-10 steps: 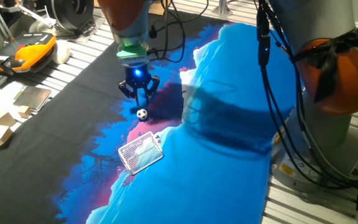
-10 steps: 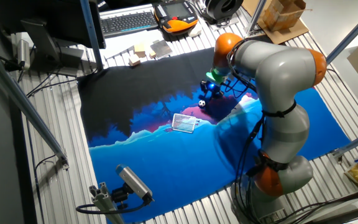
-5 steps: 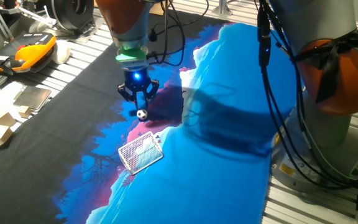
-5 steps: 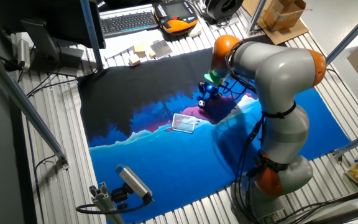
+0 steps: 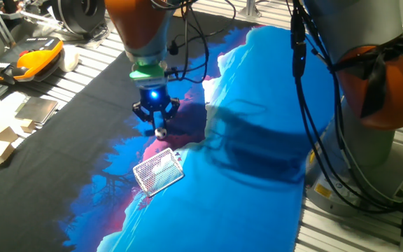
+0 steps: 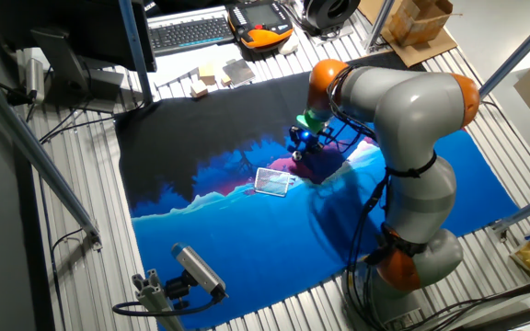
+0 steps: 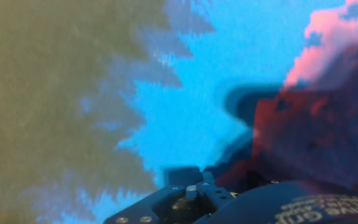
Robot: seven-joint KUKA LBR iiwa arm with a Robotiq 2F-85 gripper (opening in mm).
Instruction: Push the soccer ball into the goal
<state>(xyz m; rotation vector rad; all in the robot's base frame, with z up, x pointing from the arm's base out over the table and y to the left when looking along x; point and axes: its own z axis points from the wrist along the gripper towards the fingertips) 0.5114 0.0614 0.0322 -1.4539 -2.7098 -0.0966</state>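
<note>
- The jaws point down at the cloth with the soccer ball [image 5: 160,133] at their tips — whether they pinch it or merely touch it cannot be told.
- The gripper [image 5: 157,124] glows blue just above the ball.
- The goal [image 5: 158,171] lies near the ball, towards the camera, on the blue and pink cloth [image 5: 243,140].
- Writing on the hand is too blurred to read.

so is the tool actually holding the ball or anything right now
Nothing looks held. The tool is low over the cloth with the soccer ball at its fingertips, seemingly just touching it; whether the fingers are open or shut cannot be told.
</note>
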